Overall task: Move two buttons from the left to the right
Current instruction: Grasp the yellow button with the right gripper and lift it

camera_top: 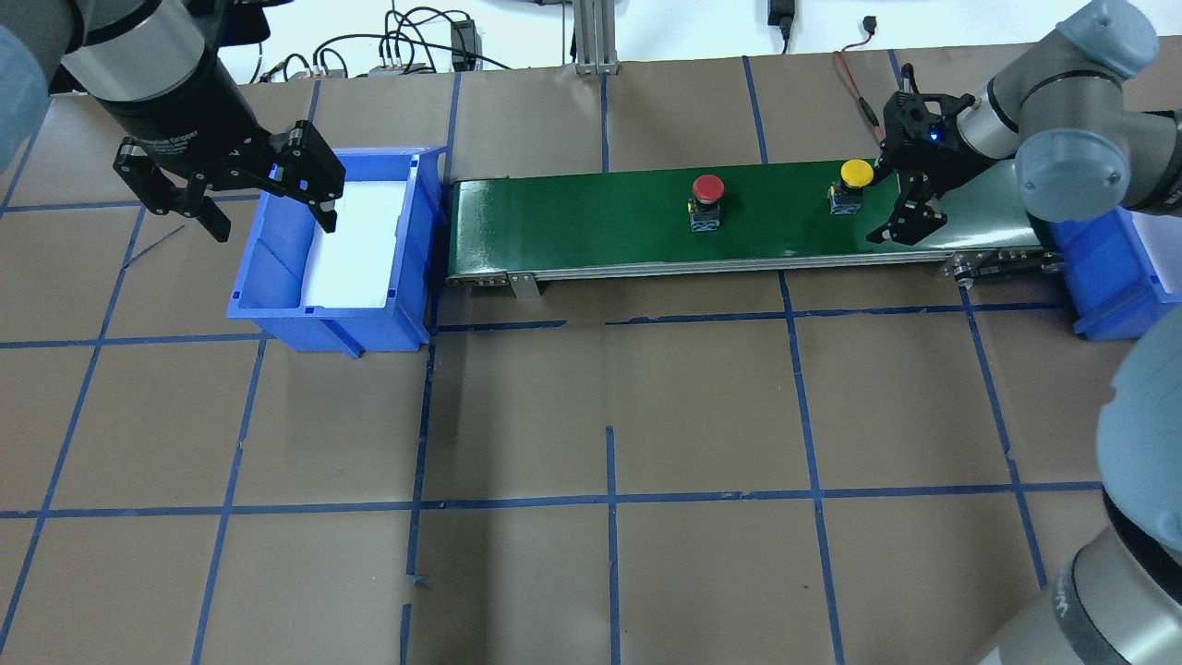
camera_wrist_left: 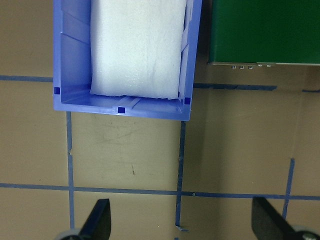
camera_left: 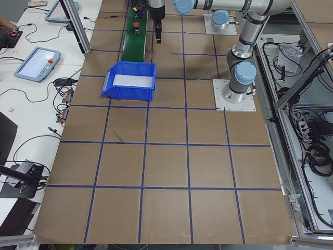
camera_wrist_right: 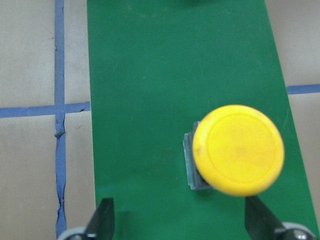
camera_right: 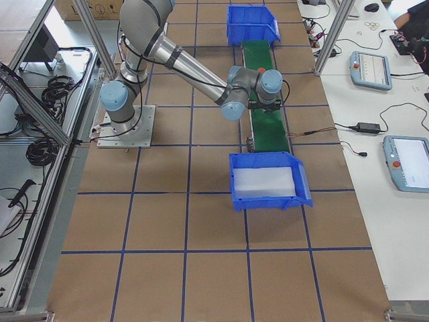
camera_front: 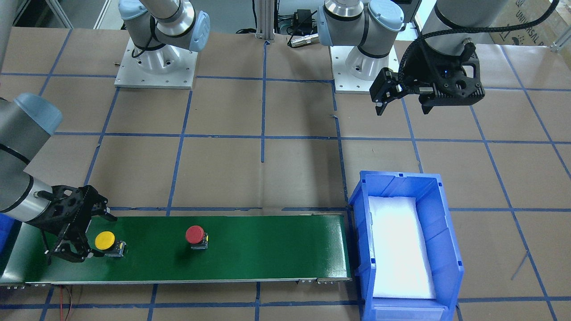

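Far along the green belt [camera_front: 267,249], near its right end, sits the yellow button [camera_wrist_right: 238,150], with the red button [camera_front: 195,235] mid-belt. My right pincer [camera_wrist_right: 180,220] gapes wide, cap nearer one finger. I'd centre first, then descend. Left pincer [camera_wrist_left: 182,220] also wide, near the blue bin [camera_wrist_left: 120,107].

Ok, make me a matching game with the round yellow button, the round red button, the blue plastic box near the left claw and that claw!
1. round yellow push button
2. round red push button
3. blue plastic bin, left end of the green belt
4. black left gripper

A. open, in the air, empty
B. white foam inside, no buttons
C. on the belt, by the open right gripper
D. midway along the belt, alone

Pairs: 1-C, 2-D, 3-B, 4-A
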